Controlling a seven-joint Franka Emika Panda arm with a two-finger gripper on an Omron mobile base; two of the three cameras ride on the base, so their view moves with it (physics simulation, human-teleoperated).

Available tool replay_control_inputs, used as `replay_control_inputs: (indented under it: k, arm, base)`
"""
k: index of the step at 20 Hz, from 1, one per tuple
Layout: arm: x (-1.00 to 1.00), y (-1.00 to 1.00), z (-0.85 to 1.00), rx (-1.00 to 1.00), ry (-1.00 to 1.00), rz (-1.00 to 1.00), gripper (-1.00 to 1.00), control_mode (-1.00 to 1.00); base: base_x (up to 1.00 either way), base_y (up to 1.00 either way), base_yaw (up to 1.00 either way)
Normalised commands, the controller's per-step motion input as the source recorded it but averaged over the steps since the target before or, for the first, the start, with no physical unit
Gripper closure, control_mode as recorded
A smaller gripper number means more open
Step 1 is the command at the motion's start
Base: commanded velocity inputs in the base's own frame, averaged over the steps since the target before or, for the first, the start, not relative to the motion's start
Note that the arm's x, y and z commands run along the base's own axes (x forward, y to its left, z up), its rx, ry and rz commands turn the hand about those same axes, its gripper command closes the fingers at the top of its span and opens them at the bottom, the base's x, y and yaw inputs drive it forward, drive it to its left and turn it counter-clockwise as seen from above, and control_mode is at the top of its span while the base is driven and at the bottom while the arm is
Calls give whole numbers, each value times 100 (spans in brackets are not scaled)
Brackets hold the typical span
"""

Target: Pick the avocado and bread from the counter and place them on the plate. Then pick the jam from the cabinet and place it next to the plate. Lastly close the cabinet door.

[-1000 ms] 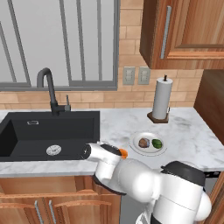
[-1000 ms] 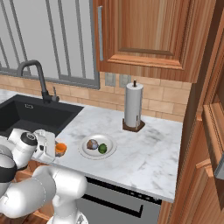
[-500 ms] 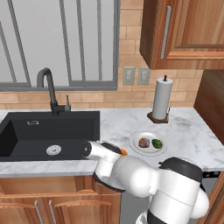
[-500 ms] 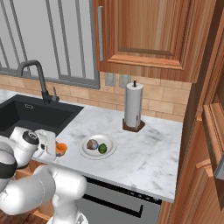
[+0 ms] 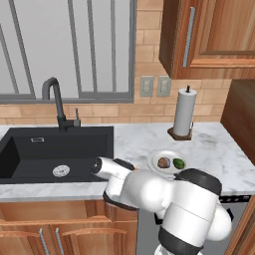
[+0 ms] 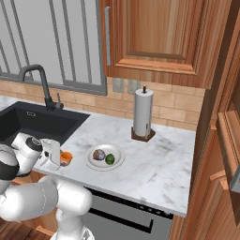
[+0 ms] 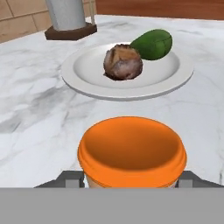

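Orange jam (image 7: 132, 151) sits squarely between the fingers (image 7: 70, 178), dark tips flanking its base on either side, so clasped on the jar rather than released. Squat and round, so no long axis to line up. Low over the marble tabletop (image 7: 39, 113), near its front edge and just right of the sink (image 5: 50, 149); whether resting on the stone or held a shade above cannot be told. Seen from the right base camera as a small orange spot (image 6: 66, 158) beside the white hand, close to the plate (image 6: 105, 157) but apart from its rim.

Straight ahead of the jar, along the hand's line of sight: white plate (image 7: 87, 65) with bread (image 7: 123, 63) toward the middle and avocado (image 7: 152, 44) just behind and to the right, the two touching or nearly so. Both already delivered. Probably carrying the jar across to the plate next, a clear strip of marble separating jar and plate. Farther back, paper towel holder (image 6: 143, 115) against the brick wall. Cabinet door (image 6: 229, 140) at the far right stands open, not yet closed.
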Motion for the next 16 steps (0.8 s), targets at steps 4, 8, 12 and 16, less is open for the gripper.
replay_control_inputs:
  k: [4, 8, 12, 16]
  arm:
    - [1, 19, -7, 0, 0, 0, -100, -100]
    - [0, 26, -1, 0, 0, 0, -100, -100]
    - [0, 34, -1, 0, 0, 0, -100, -100]
    - [0, 37, 1, 0, 0, 0, -100, -100]
  base:
    - [0, 0, 0]
    - [0, 0, 0]
    - [0, 0, 0]
    - [0, 0, 0]
